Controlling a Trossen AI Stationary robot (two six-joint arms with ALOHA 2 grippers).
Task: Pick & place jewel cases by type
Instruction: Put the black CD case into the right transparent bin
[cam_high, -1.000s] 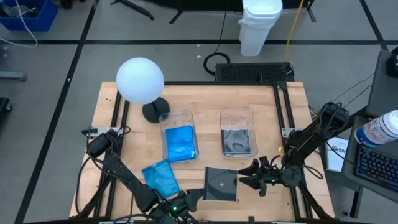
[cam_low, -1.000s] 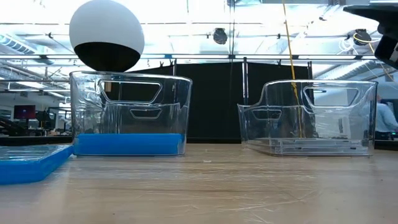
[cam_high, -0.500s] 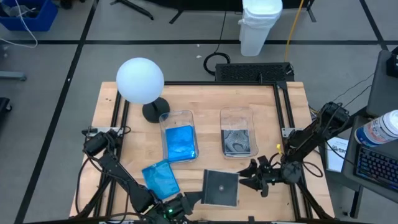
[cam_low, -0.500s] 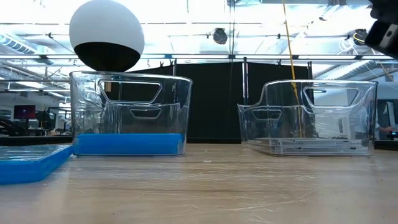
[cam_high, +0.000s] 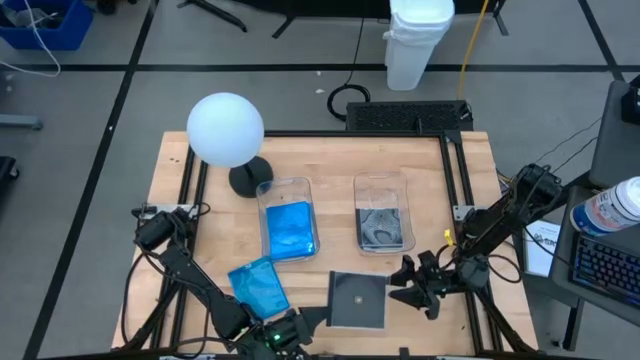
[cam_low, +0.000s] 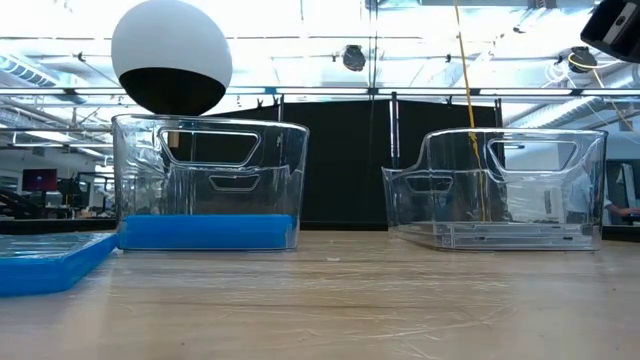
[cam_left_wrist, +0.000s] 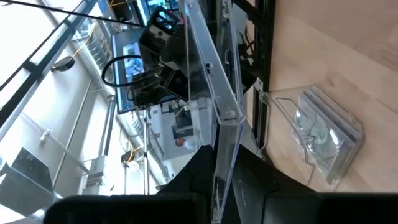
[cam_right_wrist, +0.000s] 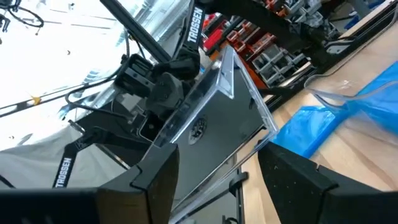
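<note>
A dark grey jewel case (cam_high: 357, 300) hovers near the table's near edge, held by my left gripper (cam_high: 305, 318) at its left side. My right gripper (cam_high: 402, 282) is open just right of that case. In the right wrist view its fingers stand either side of the case (cam_right_wrist: 211, 130) without visibly touching it. A blue jewel case (cam_high: 258, 287) lies flat on the table to the left. One clear bin (cam_high: 288, 225) holds a blue case. The other bin (cam_high: 383, 215) holds dark ones. My left gripper (cam_left_wrist: 227, 165) pinches the dark jewel case by its left edge (cam_left_wrist: 225, 146) between the two fingers, coming level from the table's left. The case is lifted clear of the table, its face turned up toward the high camera.
A white globe lamp (cam_high: 226, 130) stands at the far left, behind the blue bin (cam_low: 205, 185). The second bin (cam_low: 500, 190) sits right of centre. Bare wood lies between the bins and the near edge. A black frame rail runs along the table's sides.
The dark case has turned slightly in my left gripper, and its outline is squarer than a second ago. My right wrist has drifted a little toward the far edge. Its fingers stay open beside the case.
</note>
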